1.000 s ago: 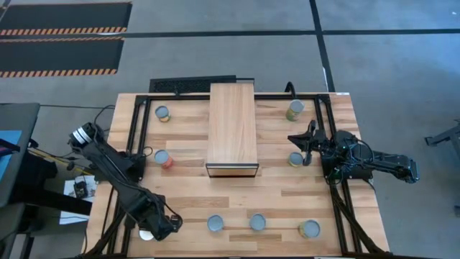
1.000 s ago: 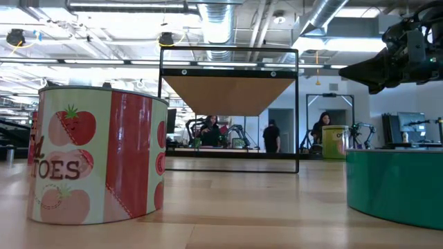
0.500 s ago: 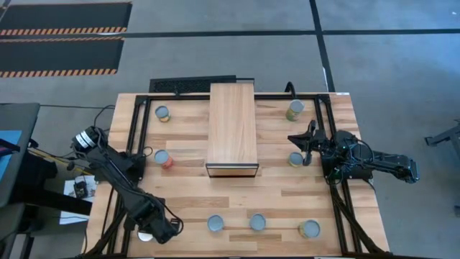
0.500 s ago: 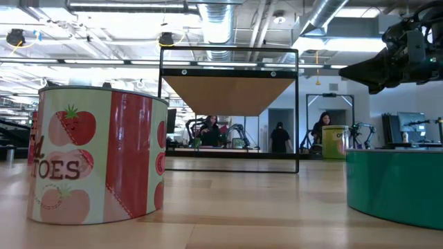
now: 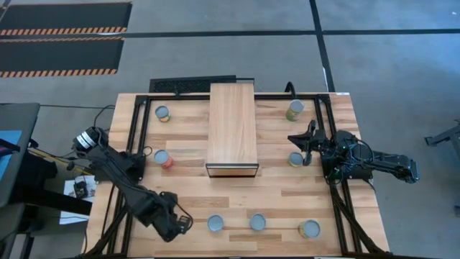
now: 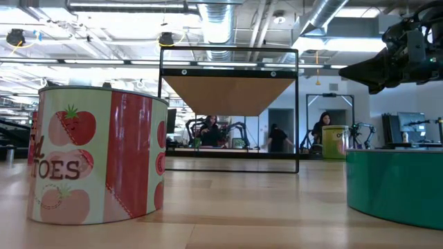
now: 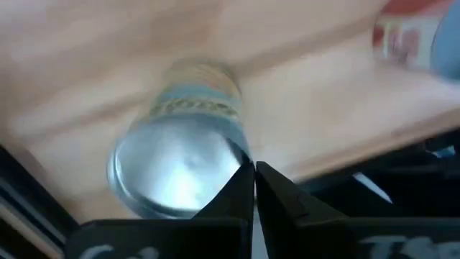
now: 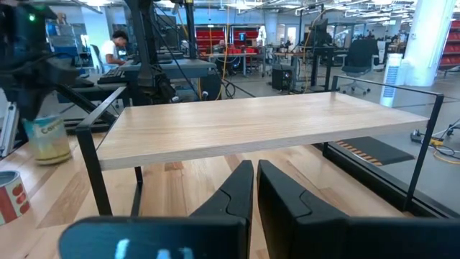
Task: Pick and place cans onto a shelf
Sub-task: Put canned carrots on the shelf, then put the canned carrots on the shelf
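Several cans stand on the slatted table around the shelf (image 5: 232,129), among them a red one (image 5: 164,159) and three along the near edge (image 5: 215,224). My left gripper (image 5: 180,224) hangs over the near left part of the table, pointing down, shut (image 7: 254,173). Right beside its tips is a can (image 7: 176,173) with a silver top and a yellow-banded side, blurred and seemingly tilted. In the high view the gripper hides this can. My right gripper (image 5: 305,147) waits level at the right edge, slightly open. My left gripper comes from above with nothing between its shut fingers. Its fingertips (image 7: 243,180) stand at the rim of the can's silver top (image 7: 228,151). Whether they touch that rim I cannot tell.
A tomato-labelled can (image 6: 97,155) and a green can (image 6: 394,187) stand close to the low camera. More cans are at the far left (image 5: 162,113), far right (image 5: 295,110) and mid right (image 5: 295,159). Black frame rails run along the table's sides. Bare wood lies in front of the shelf.
My left gripper has gone toward the table's right edge along the near edge and has turned about its own axis. The pale can top that showed beside it at the near left is now hidden under it.
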You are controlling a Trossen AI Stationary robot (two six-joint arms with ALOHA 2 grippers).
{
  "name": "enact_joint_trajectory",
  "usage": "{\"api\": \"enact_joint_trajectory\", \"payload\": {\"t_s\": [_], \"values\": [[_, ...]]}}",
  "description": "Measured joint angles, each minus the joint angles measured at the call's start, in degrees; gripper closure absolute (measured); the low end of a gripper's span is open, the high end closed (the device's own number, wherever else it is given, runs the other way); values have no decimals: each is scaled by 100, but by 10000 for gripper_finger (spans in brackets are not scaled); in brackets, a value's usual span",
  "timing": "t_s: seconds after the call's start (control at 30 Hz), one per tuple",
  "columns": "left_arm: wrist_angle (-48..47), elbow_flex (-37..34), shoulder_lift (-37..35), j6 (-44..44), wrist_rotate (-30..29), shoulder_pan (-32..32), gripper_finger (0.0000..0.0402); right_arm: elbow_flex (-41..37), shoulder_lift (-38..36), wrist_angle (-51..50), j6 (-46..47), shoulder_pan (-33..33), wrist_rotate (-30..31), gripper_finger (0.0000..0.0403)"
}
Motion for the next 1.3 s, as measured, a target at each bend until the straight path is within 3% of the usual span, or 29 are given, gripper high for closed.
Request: {"api": "enact_joint_trajectory", "payload": {"t_s": [0.43,0.93,1.3], "values": [[-437,648,4,1704,-252,657,401,0,0,0,1,0,0,356],[-711,1048,-9,2510,-766,1293,400,0,0,0,1,0,0,356],[315,1055,331,4155,-805,890,297,0,0,0,0,0,0,356]]}}
